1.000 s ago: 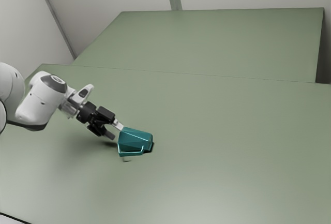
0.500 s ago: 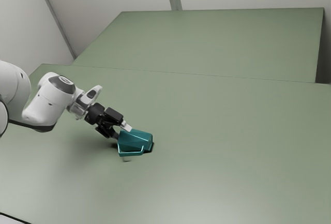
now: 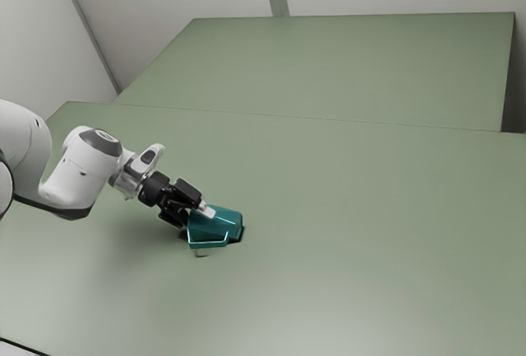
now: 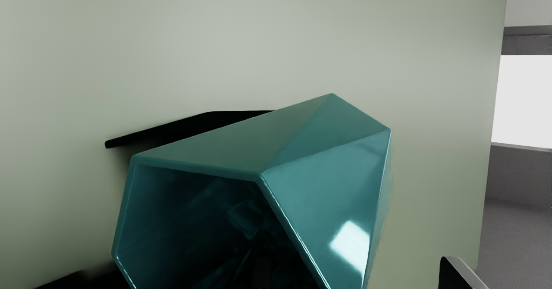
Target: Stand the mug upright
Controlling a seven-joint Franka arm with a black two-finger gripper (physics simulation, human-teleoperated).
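- Exterior view: the hand has come in toward the exterior view's right and then a little lower over the last 1.0 s, from just short of the mug to overlapping its near end.
- The mug has not shifted meanwhile; it lies on its side on the tabletop, base toward the exterior view's right, handle on the side nearer that camera.
- Wrist view: the mouth faces the hand, so the approach is at the rim rather than the base (sensible, I think, for tipping it up).
- The hand is released, its 2 fingers apart: 1 stands outside the mug with space beside the wall, while the other seems to be in the mouth, though the dark there makes that hard to confirm.
- What the change means: the hand looks placed to straddle the wall, so the step seems to be lining up a grip. Closing on the wall, then lifting the mouth end and turning it upward over the base, would suit the task.
- Risks, as I judge them: the slanted, glossy faces could slip, and a grip too near the rim could let the mug swivel or roll onto its handle.
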